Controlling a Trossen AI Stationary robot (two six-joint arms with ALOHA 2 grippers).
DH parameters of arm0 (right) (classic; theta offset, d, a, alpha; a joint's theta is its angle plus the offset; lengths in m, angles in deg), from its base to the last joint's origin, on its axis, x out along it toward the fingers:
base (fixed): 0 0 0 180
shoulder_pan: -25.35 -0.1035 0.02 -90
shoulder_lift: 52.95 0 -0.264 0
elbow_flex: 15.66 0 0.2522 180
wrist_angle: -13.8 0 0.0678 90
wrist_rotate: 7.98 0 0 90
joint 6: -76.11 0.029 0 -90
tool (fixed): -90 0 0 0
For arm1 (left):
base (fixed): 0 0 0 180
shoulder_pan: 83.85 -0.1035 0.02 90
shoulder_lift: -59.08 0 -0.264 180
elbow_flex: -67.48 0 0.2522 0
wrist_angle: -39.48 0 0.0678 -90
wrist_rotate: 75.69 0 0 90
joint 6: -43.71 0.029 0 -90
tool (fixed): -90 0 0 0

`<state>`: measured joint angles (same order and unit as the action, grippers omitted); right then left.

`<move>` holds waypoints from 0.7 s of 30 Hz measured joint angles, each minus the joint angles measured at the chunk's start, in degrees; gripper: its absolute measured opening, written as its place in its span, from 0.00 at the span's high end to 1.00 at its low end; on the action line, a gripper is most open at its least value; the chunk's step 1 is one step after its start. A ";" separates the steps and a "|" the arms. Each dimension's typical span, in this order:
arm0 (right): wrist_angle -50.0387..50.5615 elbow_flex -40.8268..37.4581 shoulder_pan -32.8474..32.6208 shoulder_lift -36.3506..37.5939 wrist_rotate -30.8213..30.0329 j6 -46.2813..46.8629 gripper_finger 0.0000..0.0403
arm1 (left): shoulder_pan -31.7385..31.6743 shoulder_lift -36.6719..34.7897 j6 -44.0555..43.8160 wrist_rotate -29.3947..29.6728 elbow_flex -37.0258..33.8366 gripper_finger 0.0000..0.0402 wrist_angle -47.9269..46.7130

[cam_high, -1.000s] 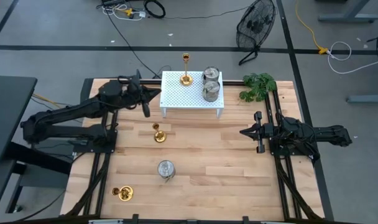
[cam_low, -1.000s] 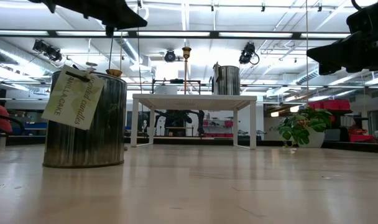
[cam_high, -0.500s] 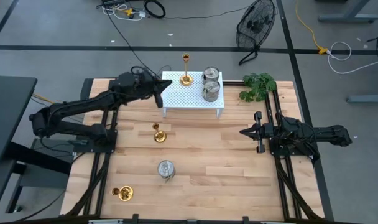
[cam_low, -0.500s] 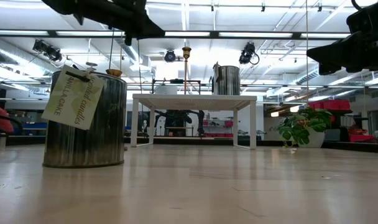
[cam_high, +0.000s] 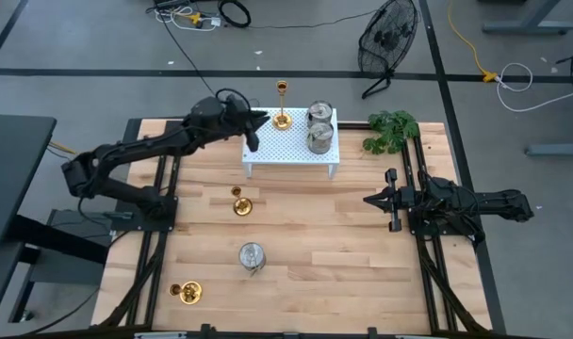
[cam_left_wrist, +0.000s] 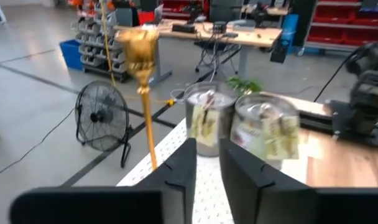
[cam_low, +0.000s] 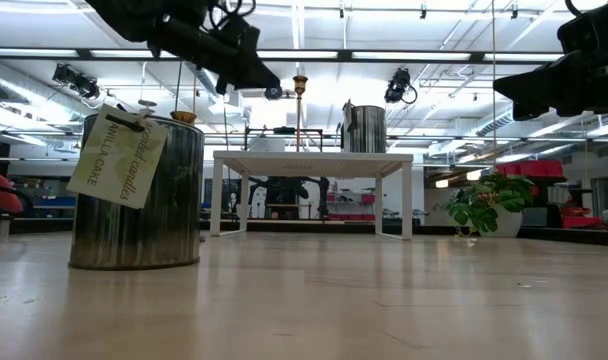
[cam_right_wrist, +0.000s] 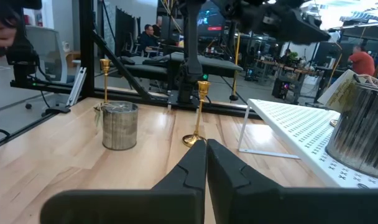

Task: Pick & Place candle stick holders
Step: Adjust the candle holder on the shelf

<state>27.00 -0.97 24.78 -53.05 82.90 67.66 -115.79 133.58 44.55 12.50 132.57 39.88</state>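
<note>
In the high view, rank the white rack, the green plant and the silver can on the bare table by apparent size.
1. White rack
2. Green plant
3. Silver can, clearly the smallest.

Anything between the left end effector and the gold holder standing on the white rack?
No. In the high view only bare perforated rack top lies between the left end effector and the gold holder.

This is a robotics lab or workshop in a large industrial hall. A butcher-block table (cam_high: 296, 245) stands on a grey concrete floor (cam_high: 98, 56) marked with dark tape lines, beside a floor fan (cam_high: 388, 38) and loose cables (cam_high: 499, 71). Behind it are long workbenches (cam_left_wrist: 226, 31), red storage bins (cam_left_wrist: 344, 25), strip ceiling lights (cam_low: 404, 55) and people at desks (cam_right_wrist: 362, 62).
</note>
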 joint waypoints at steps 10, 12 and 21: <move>-0.02 0.00 0.00 0.00 -0.02 0.02 0.96 | -1.78 6.97 -0.19 0.00 0.00 0.54 9.47; -0.02 0.00 0.00 0.00 -0.02 0.02 0.96 | -1.78 7.97 -0.17 0.11 0.00 0.49 10.17; -0.01 0.00 0.00 0.01 0.00 0.01 0.96 | -1.95 11.01 -0.35 2.52 2.19 0.34 12.28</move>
<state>27.00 -0.97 24.78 -53.04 82.90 67.67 -117.74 144.59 44.19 15.02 134.76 52.15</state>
